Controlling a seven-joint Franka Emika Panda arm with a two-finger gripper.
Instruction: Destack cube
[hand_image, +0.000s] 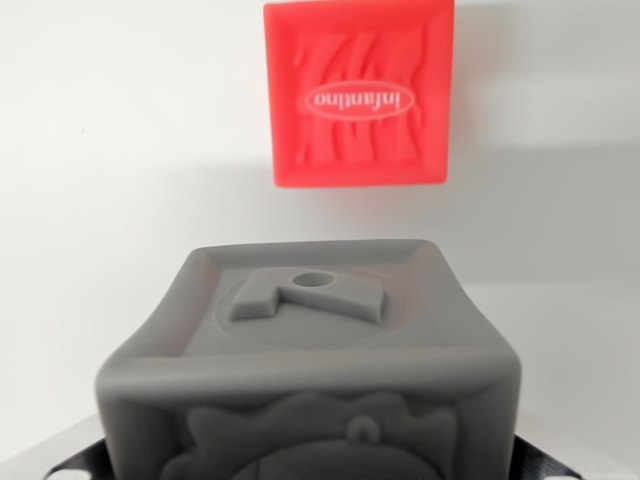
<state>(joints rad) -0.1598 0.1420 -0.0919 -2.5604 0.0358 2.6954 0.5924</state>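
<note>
A grey soft rubber cube (310, 370) with a raised numeral on top filled the six o'clock half of the wrist view. The gripper's (310, 462) black fingers (75, 458) flanked its base; whether they clamped it could not be told. A red embossed rubber cube (358, 93) lay apart at twelve o'clock on the white table (110, 150).

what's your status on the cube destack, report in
Hand fingers barely in view at bottom corners, state unclear. Grey cube close under the camera between them. Red cube lies apart on the white surface. Nothing in the way.
</note>
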